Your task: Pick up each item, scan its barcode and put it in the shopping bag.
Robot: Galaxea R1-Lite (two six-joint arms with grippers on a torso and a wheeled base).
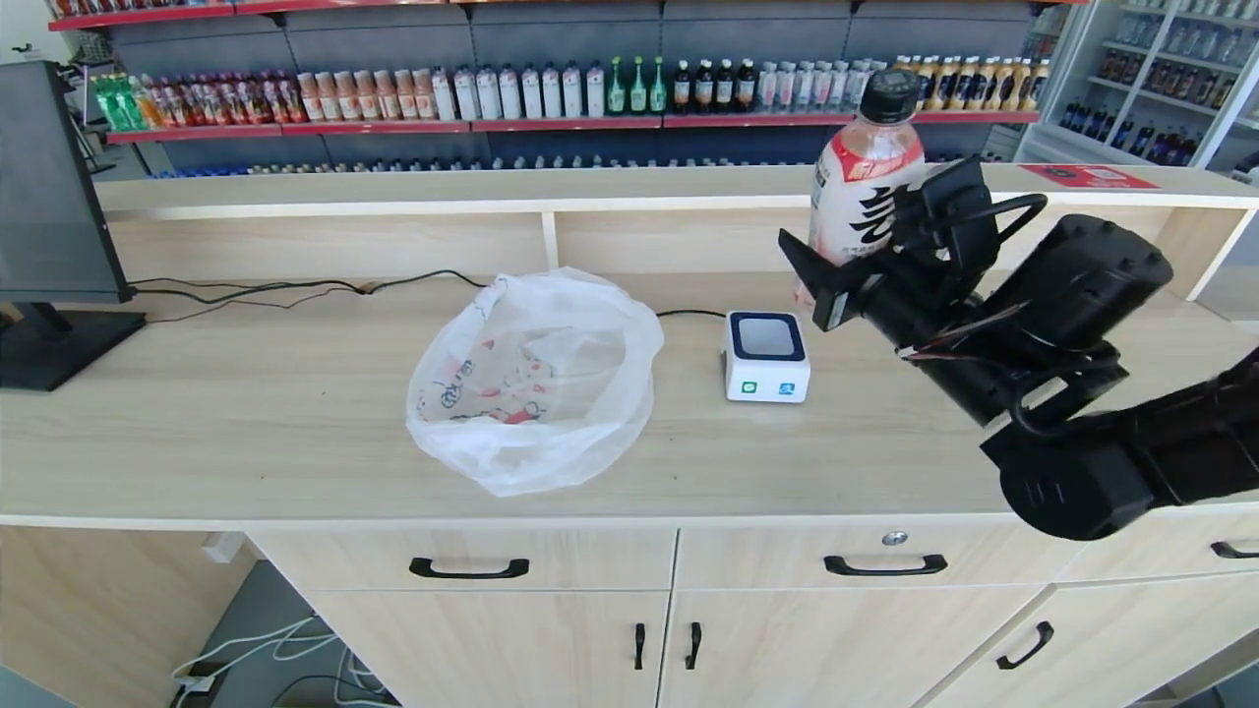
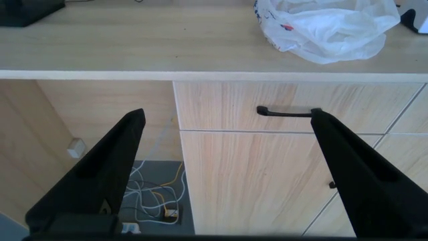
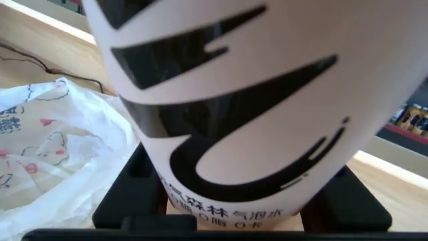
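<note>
bottle (image 1: pixel 866 167) has a white label with big black brush strokes, a red band up top, a black cap and pinkish drink at the neck. shopping bag (image 1: pixel 536 379) is see-through white with red and dark print on it. scanner (image 1: pixel 767 356) is white with a dark window, plus one green and one blue little square. counter (image 1: pixel 246 423) is pale wood grain, drawer handles (image 1: pixel 469 567) black, left gripper (image 2: pixel 227 167) plain black too

The bottle (image 1: pixel 864 182) has big black brush letters on a white label. The bag (image 1: pixel 536 379) has red and black print. The scanner (image 1: pixel 767 359) has two small signs, green and blue.
</note>
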